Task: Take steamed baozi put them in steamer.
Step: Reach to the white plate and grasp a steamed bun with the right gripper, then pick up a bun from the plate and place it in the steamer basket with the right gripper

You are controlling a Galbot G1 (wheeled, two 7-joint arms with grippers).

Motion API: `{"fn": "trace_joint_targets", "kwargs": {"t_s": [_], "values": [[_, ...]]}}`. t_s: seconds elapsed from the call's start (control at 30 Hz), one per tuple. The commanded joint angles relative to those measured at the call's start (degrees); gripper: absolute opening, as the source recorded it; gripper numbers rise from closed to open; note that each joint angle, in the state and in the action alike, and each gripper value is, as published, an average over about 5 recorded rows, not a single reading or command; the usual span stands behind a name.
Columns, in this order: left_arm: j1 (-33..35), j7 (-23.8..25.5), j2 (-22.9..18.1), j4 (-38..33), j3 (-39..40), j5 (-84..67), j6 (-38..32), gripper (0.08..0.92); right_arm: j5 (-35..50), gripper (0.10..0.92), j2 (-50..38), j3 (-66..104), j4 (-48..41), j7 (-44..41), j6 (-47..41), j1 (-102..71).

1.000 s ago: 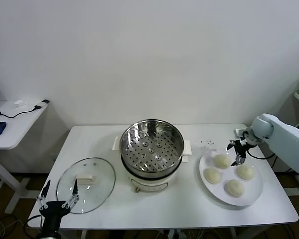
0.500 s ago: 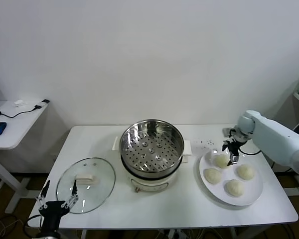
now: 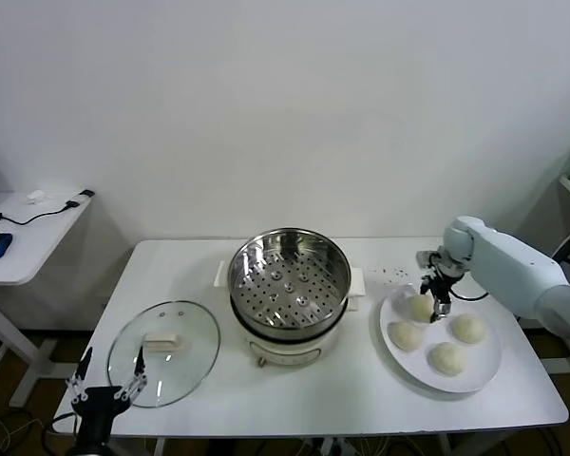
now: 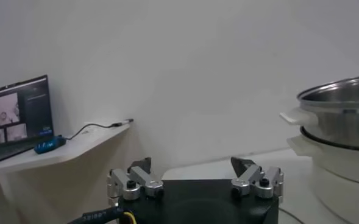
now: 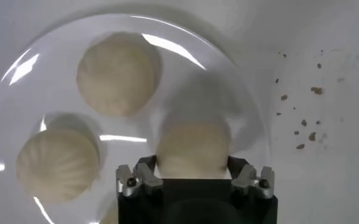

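Observation:
Several cream-white steamed baozi lie on a white plate (image 3: 485, 378) at the table's right. My right gripper (image 3: 435, 302) is down over the plate's back-left baozi (image 3: 416, 307). The right wrist view shows that baozi (image 5: 192, 143) filling the space inside my right gripper (image 5: 192, 163), a finger pressed against each side. Three other baozi (image 5: 118, 73) (image 5: 57, 164) rest on the plate (image 5: 21, 103) nearby. The steel steamer (image 3: 290, 280) stands empty at the table's middle. My left gripper (image 3: 109, 369) waits open at the front left edge, open in its own view (image 4: 194, 165) with the steamer (image 4: 344, 122) to one side.
A round glass lid (image 3: 163, 351) with a white handle lies flat at the front left, close to my left gripper. Dark crumbs (image 3: 391, 275) dot the table between steamer and plate. A side desk (image 3: 24, 237) stands off to the left.
My right gripper has moved left across the plate, come down over the back-left baozi, and its fingers have narrowed onto it. The left arm has stayed still.

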Motion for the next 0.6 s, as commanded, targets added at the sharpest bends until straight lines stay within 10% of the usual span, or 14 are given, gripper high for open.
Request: {"fn": "trace_joint_targets", "kwargs": {"t_s": [0.03,0.6], "values": [[0.0,0.0,0.1,0.1,0.0,0.1,-0.1,0.823,-0.5,0.625,0.5,0.5,-0.6,-0.4,0.2,-0.2],[1.0,0.0,0.3,0.2,0.2,0.3,-0.7,0.823,6.7,0.585,-3.3,-12.4,15.4,-3.3,7.3,16.1]]}}
